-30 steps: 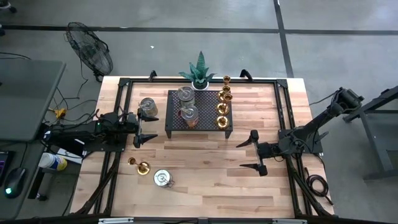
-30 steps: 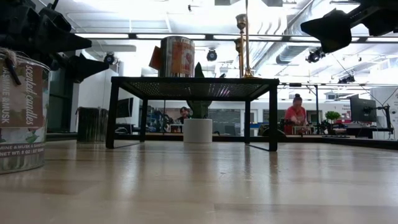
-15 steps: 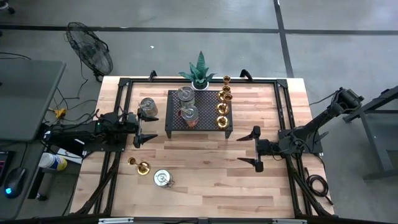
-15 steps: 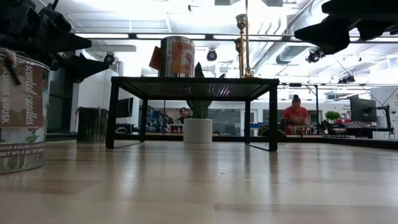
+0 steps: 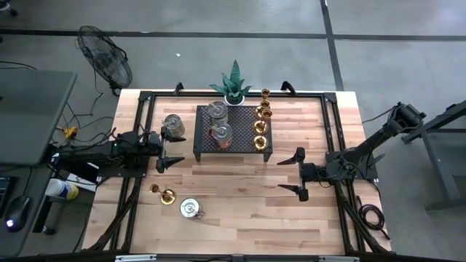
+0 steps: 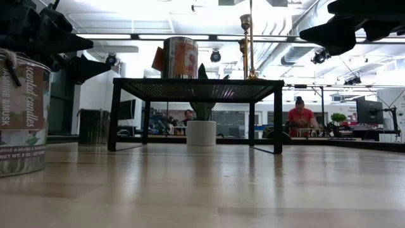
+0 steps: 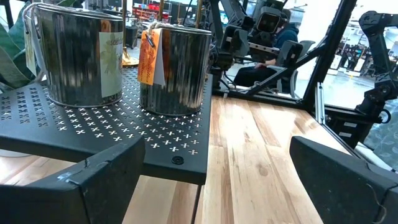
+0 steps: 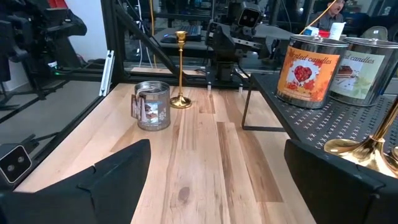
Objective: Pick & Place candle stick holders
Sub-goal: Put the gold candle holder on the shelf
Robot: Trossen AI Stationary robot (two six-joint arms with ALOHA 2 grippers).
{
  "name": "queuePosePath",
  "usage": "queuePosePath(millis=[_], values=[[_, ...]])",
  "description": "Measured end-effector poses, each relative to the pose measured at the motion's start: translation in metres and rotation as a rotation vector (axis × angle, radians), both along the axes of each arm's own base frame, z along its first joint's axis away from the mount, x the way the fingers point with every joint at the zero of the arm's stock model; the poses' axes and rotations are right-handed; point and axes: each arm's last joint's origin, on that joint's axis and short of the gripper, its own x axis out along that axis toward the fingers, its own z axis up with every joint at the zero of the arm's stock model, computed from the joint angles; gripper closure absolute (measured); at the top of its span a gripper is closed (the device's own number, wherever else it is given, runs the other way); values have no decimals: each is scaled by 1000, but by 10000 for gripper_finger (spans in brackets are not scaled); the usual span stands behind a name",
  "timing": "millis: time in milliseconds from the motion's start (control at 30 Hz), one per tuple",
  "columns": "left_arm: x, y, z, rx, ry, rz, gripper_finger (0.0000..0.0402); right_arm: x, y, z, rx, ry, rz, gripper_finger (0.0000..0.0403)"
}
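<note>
Candle tins and candle stick holders sit mostly on the black rack: two silvery tins and a row of brass holders along its right edge. On the wood near me I count three more: a tin by my left gripper, plus a brass stick and another tin at the front. My right gripper hovers right of the rack. Both pairs of fingers are spread, holding nothing. Nothing has shifted in the last half second; before that my right gripper had moved slightly.
</note>
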Motion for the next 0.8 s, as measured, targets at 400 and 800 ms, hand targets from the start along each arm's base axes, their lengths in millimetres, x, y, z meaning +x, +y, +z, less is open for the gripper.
queuePosePath(millis=[400,800], values=[[0,0,0,0,-1,0,9,0,0,0,0,0,1,41],[-6,-7,26,16,-71,-237,9,0,0,0,0,0,1,41]])
